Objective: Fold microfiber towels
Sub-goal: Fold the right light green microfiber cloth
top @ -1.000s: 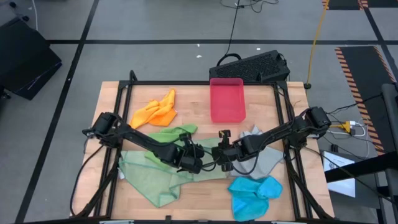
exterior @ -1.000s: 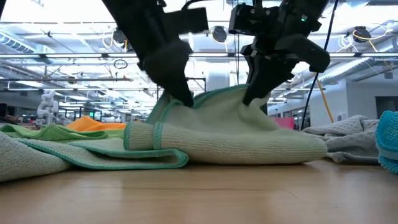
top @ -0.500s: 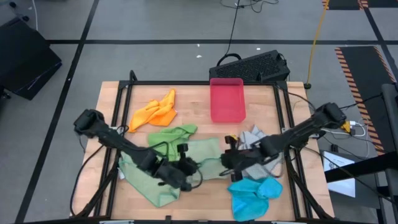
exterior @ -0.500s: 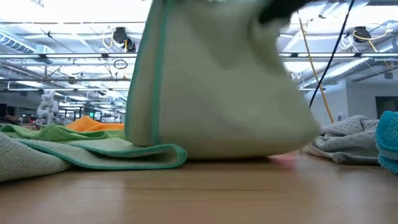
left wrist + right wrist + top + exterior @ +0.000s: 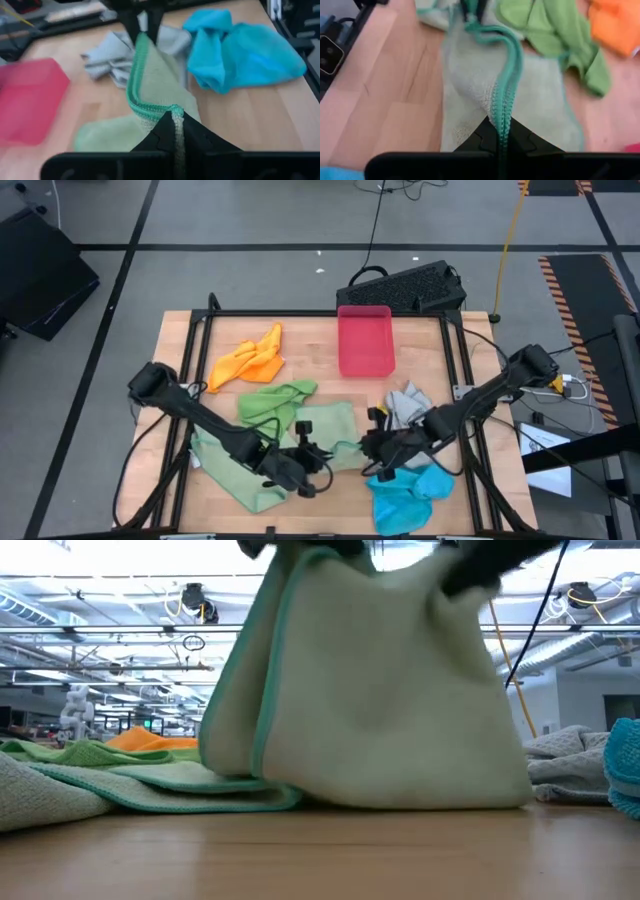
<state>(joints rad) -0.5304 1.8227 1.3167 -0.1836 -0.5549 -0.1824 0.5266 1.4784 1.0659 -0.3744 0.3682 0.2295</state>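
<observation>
A pale sage towel (image 5: 326, 425) with a teal hem hangs between my two grippers near the table's front middle. In the low view it stands as a raised sheet (image 5: 380, 690). My left gripper (image 5: 312, 460) is shut on its one upper corner and my right gripper (image 5: 372, 448) on the other. A second pale sage towel (image 5: 235, 472) lies flat at the near left, partly under the left arm. The bright green towel (image 5: 275, 400), orange towel (image 5: 250, 358), grey towel (image 5: 405, 405) and blue towel (image 5: 410, 490) lie crumpled on the table. My left gripper pinches the sage towel's teal-hemmed edge (image 5: 175, 111) at a corner between its two fingers, slanting down. The top edge runs from there across to the other gripper. The towel hangs below the hold, with its lower part (image 5: 400, 795) on the table. My right gripper pinches the towel's other upper corner (image 5: 504, 112) between its two fingers, slanting down. Two teal hems lie together in the hold, so it has at least two layers. The cloth hangs slack below and spreads on the table toward the far side.
A pink-red tray (image 5: 365, 340) stands at the far middle, and a black case (image 5: 405, 285) lies behind the table. The blue towel lies close under my right gripper. Bare wood (image 5: 320, 500) shows along the near edge between the flat sage towel and the blue one.
Both grippers have gone up and toward the table's near edge, a little farther apart, staying shut on the sage towel. Its held edge has risen from a low heap into a hanging sheet, while its lower part stays on the table.
</observation>
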